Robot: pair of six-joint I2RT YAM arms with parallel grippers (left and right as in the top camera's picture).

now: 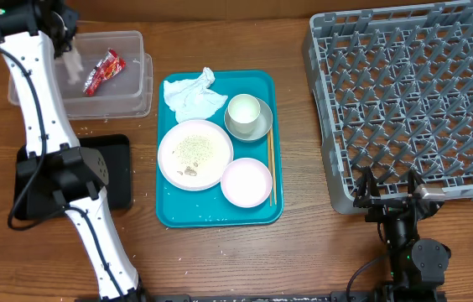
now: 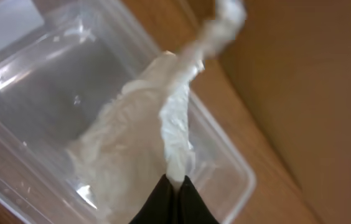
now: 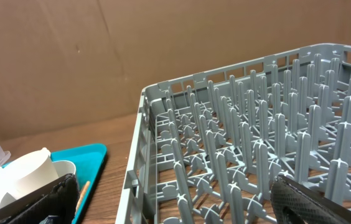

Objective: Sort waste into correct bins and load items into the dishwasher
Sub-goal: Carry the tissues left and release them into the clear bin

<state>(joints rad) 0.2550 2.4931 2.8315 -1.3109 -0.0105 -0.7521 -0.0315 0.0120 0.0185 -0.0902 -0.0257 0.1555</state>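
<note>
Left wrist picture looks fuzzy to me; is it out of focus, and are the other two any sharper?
Left wrist view: yes, the white scrap pinched by the left gripper is soft, and the clear bin shows glare. Overhead view: sharp and evenly lit across the teal tray. Right wrist view: the grey rack is crisp.

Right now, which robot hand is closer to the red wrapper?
Left. The left gripper, pinching a tissue, hangs just beside the red wrapper; right gripper sits far across, by the gray rack.

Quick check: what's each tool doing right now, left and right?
Left tool: closed, pinching a crumpled white scrap above the clear bin.
Right tool: open, holding nothing, beside the dishwasher rack.
</note>
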